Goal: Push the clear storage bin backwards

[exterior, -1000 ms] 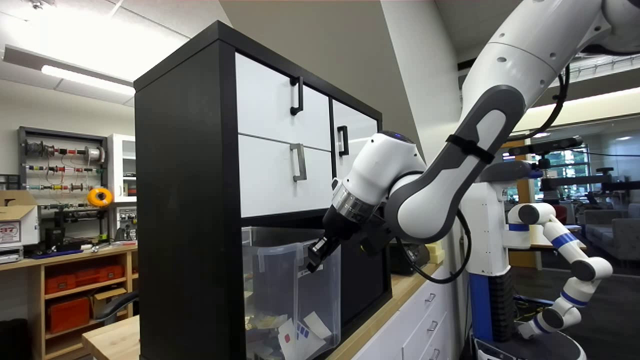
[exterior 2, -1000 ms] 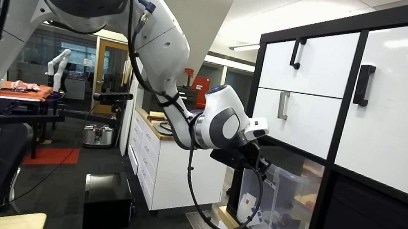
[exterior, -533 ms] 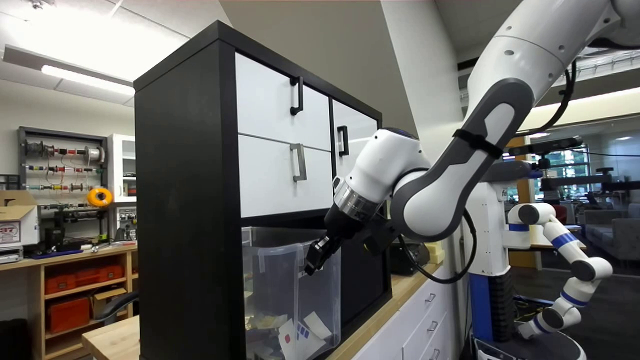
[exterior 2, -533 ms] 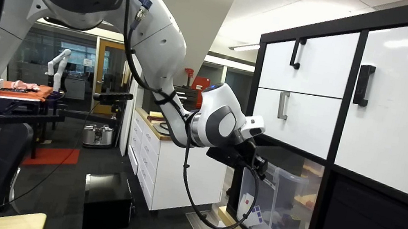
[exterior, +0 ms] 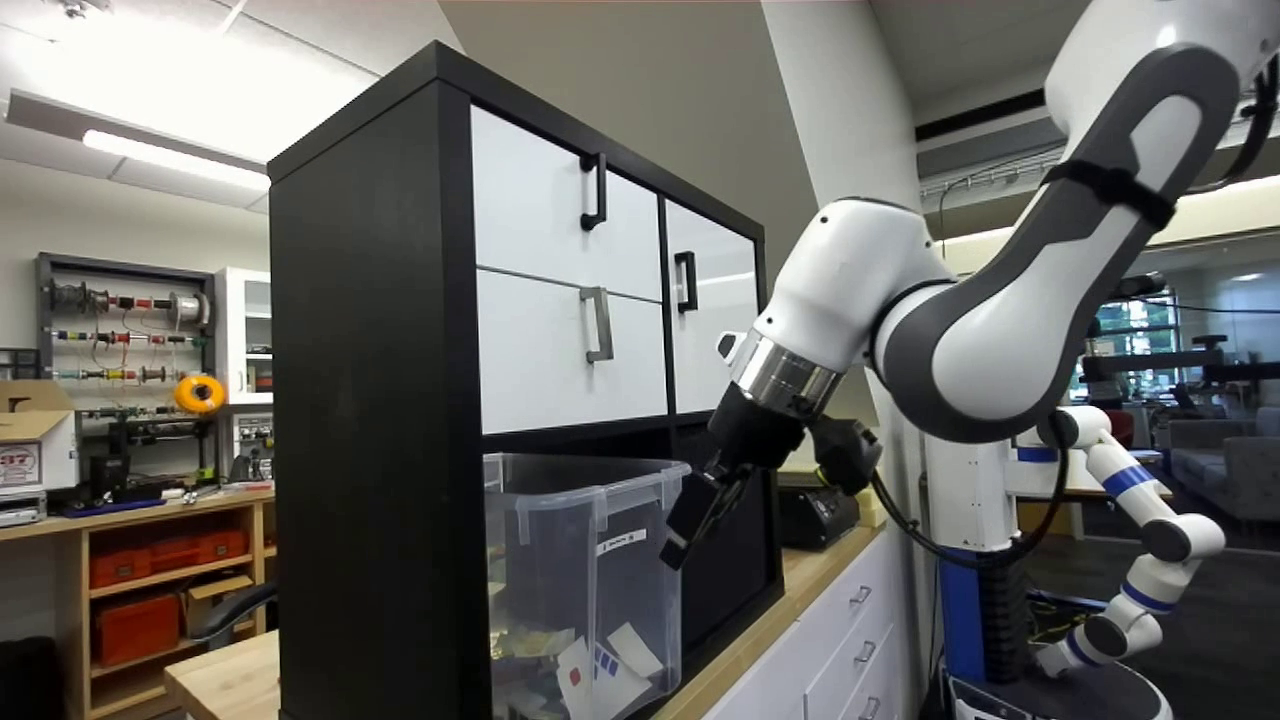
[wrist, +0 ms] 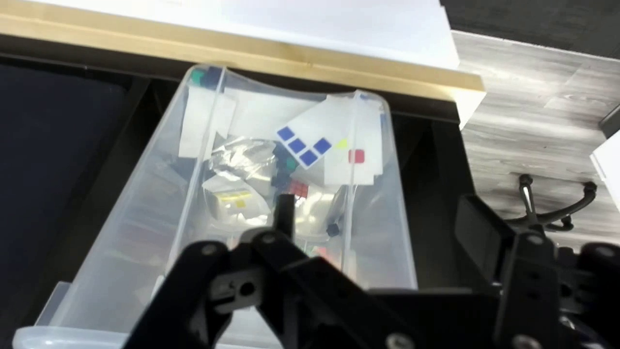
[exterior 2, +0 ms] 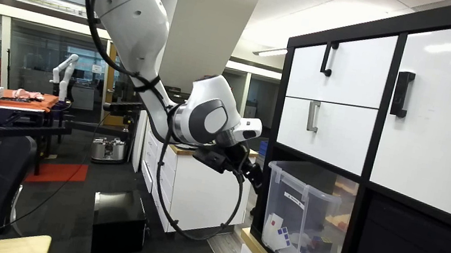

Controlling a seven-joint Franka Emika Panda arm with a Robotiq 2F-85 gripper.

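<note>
Clear storage bin [exterior 2: 304, 231] stands upright inside the black cabinet [exterior: 365, 400], just below the grey-handled white drawer [exterior: 545, 352]; the cabinet's sides should keep any push straight. I have the gripper [wrist: 382, 220] out in front, fingers spread around nothing, presumably to bear on the bin's near wall; clearance is hard to judge from here.
</note>
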